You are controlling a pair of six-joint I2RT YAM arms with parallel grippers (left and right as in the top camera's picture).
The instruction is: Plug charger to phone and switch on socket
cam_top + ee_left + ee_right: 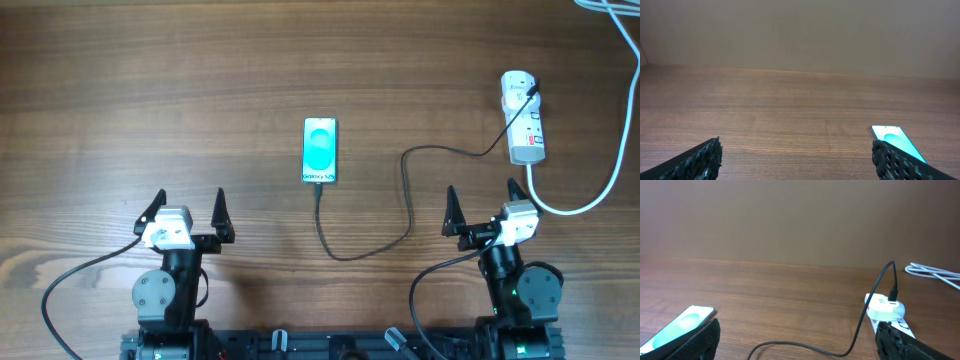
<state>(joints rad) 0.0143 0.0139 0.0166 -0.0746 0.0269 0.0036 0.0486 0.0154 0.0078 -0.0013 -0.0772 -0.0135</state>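
Observation:
The phone [320,150] lies flat at the table's middle, cyan screen up, white band at its near end. It also shows in the left wrist view [895,139] and the right wrist view [677,325]. The charger [405,215], a thin black cable, runs from the phone's near end in a loop to a plug in the socket [523,118], a white power strip at the far right; the right wrist view shows the cable [860,330] and the socket [885,310]. My left gripper [188,215] and right gripper [482,207] are open and empty near the front edge.
A thick white cable [600,195] leaves the socket's near end and curves up the right edge of the table; a coil of it shows in the right wrist view [935,272]. A plain wall stands behind the table.

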